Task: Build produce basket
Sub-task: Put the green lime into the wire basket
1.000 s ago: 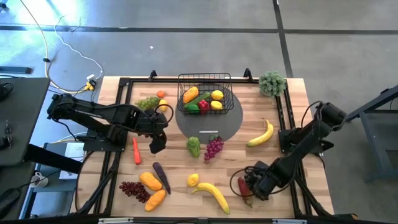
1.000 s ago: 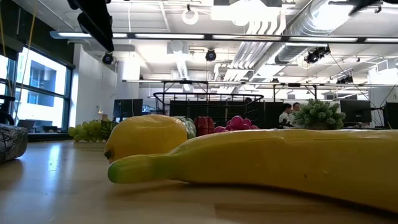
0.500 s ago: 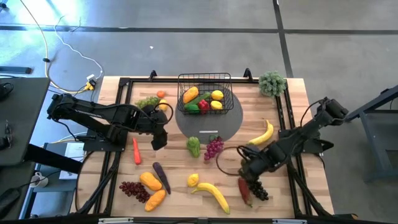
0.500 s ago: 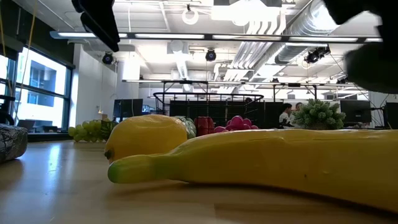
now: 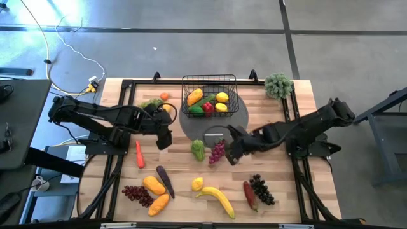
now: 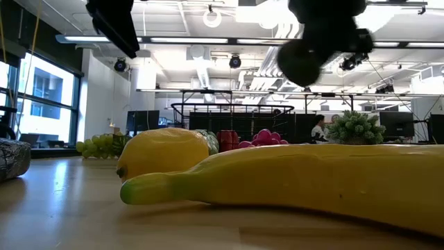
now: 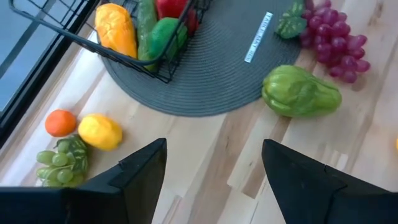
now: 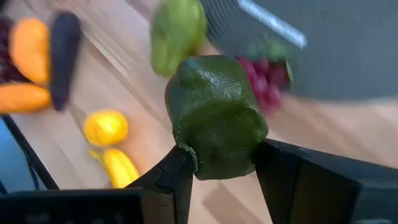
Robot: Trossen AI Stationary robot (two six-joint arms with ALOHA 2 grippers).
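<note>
Right gripper (image 5: 230,151) clamped on a dark green fruit (image 8: 215,116), raised over mid-table just beside the purple grapes (image 5: 218,151), short of the basket (image 5: 210,95) near the far edge. Left gripper (image 5: 165,130) spread wide, empty, hovering toward the left edge.

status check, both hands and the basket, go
Right hand shut on a dark green fruit, above the purple grapes. Left hand open, empty, beside the mat. Basket part filled, path clear.
</note>
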